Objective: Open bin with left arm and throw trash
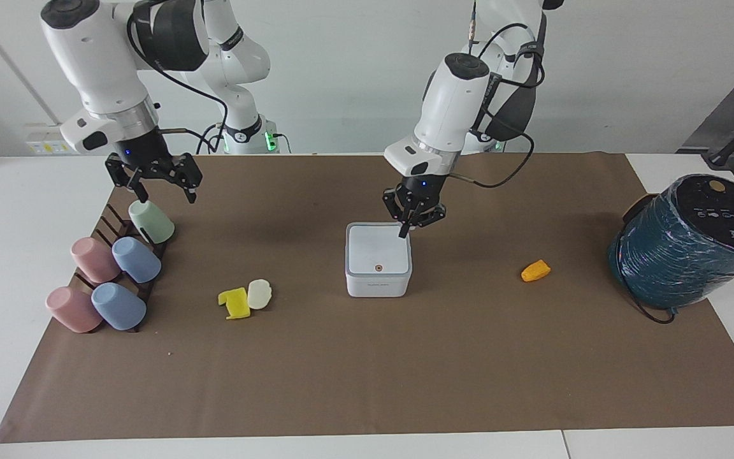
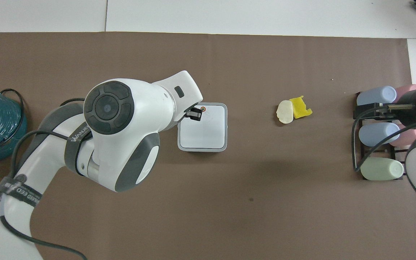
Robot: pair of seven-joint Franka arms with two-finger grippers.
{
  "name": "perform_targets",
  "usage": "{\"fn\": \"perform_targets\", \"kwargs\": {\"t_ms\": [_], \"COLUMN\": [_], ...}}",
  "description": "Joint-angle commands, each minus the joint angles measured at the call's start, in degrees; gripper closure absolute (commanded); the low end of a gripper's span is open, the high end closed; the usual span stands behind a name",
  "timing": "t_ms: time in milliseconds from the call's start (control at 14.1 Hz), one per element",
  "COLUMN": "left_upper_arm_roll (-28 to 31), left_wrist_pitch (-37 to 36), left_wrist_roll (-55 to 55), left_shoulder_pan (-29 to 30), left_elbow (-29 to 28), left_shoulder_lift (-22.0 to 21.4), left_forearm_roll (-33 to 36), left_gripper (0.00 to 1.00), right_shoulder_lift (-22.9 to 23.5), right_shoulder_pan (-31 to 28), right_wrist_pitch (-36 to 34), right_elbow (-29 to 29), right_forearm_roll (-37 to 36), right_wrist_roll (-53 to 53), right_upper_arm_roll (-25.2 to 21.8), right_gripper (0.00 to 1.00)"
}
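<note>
The white bin (image 1: 378, 258) stands mid-mat with its grey-rimmed lid shut and its orange-brown button (image 1: 378, 268) facing away from the robots. My left gripper (image 1: 408, 229) is shut and hangs well above the lid near the button; it does not touch. In the overhead view the left gripper (image 2: 195, 114) lies beside the button (image 2: 203, 108) on the bin (image 2: 208, 130). The yellow scrap (image 1: 234, 303) and the cream scrap (image 1: 259, 294) lie together toward the right arm's end. The orange lump (image 1: 535, 270) lies toward the left arm's end. My right gripper (image 1: 153, 182) is open high up by the cup rack.
A dark rack with several pastel cups (image 1: 112, 274) stands at the right arm's end, also in the overhead view (image 2: 377, 133). A big teal wrapped cylinder (image 1: 692, 242) stands at the left arm's end. My left arm hides the orange lump in the overhead view.
</note>
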Motion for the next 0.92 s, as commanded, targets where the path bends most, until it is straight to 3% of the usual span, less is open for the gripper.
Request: {"fn": "perform_targets", "kwargs": {"t_ms": [0,213,355,853], "left_upper_arm_roll": [1.0,1.0,1.0,1.2], "left_wrist_pitch": [3.6,7.1,8.5,9.1], "left_wrist_roll": [-0.1,-0.2,-0.4,-0.8], "left_shoulder_pan": [-1.4,-2.3,-3.8,-4.7], "left_elbow": [0.7,1.4,1.2,0.6], "left_shoulder_lift": [3.1,6.2,7.4,9.0], "left_forearm_roll": [-0.5,-0.6,-0.7,-0.7], "left_gripper": [1.00,1.00,1.00,1.00], "right_shoulder_lift": [3.1,13.5,17.9,23.7], "right_shoulder_pan": [1.6,4.9,7.4,8.8], "right_wrist_pitch": [6.8,18.6,24.4,36.0], "right_elbow": [-3.4,-3.4,-3.4,-8.1], "right_forearm_roll": [2.6,7.6,8.5,8.5], "right_wrist_roll": [-3.9,-8.9,-9.7,-17.3], "right_upper_arm_roll": [0.1,0.1,0.1,0.1], "right_gripper": [0.00,0.00,0.00,0.00]}}
